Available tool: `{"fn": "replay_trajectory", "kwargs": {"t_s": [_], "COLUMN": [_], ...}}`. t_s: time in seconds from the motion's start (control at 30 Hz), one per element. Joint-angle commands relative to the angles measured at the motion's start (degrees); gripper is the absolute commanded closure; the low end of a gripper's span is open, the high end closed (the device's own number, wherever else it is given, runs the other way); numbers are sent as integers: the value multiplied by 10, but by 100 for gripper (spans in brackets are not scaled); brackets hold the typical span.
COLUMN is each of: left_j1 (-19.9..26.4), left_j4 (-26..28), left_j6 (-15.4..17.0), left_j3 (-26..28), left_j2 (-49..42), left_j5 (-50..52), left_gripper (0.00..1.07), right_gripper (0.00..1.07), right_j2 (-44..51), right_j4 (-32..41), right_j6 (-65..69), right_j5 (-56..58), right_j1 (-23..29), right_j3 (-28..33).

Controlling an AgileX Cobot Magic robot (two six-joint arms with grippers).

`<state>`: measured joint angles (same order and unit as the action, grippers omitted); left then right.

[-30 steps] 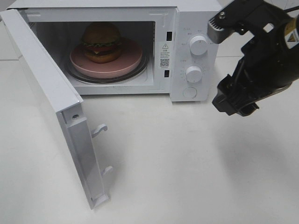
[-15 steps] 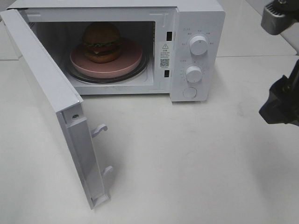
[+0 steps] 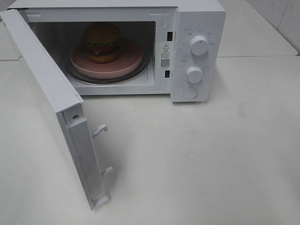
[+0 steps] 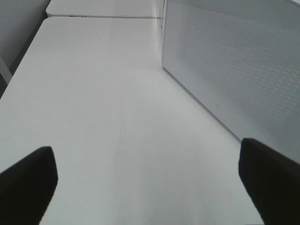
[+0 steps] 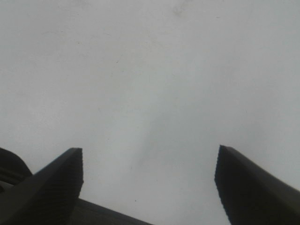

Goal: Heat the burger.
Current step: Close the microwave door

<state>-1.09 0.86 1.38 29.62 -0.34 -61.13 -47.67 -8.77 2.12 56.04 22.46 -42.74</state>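
The burger (image 3: 101,42), with a brown bun, green frill and dark filling, sits on a pink plate (image 3: 133,58) inside the open white microwave (image 3: 197,18). The microwave door (image 3: 51,103) stands swung wide open to the left. Neither arm shows in the exterior high view. My left gripper (image 4: 147,173) is open and empty above bare table beside the door's perforated panel (image 4: 239,65). My right gripper (image 5: 150,180) is open and empty over bare white table.
Two white knobs (image 3: 199,45) and a round button (image 3: 190,93) are on the microwave's right panel. Two door latch hooks (image 3: 100,130) stick out from the open door edge. The white table (image 3: 211,159) spreads in front.
My right arm, which hung to the right of the microwave's control panel, has drawn away to the right and left the exterior high view. The burger, plate and door have not moved.
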Motion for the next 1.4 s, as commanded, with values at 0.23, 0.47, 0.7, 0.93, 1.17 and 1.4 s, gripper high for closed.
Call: {"fn": "replay_trajectory", "kwargs": {"t_s": [0.23, 0.47, 0.7, 0.93, 1.17, 1.4], "left_j1": [2, 2, 2, 2, 2, 2], "left_j4": [-1, -1, -1, -1, -1, -3], "left_j6": [0, 0, 0, 0, 0, 0], "left_j3": [-1, -1, -1, -1, -1, -1], "left_j2": [-10, -10, -10, -10, -7, -3], "left_j5": [-1, -1, -1, -1, -1, -1], "left_gripper": [9, 9, 9, 9, 9, 9], "right_gripper": [31, 31, 31, 31, 31, 31], "right_j2": [152, 293, 405, 489, 494, 494], "right_j4": [6, 18, 45, 47, 48, 48], "right_j6": [7, 8, 5, 1, 3, 3], "right_j5": [3, 3, 11, 11, 11, 11], "right_j1": [-59, -109, -139, -145, -145, -145], "right_j3": [67, 112, 143, 143, 143, 143]}}
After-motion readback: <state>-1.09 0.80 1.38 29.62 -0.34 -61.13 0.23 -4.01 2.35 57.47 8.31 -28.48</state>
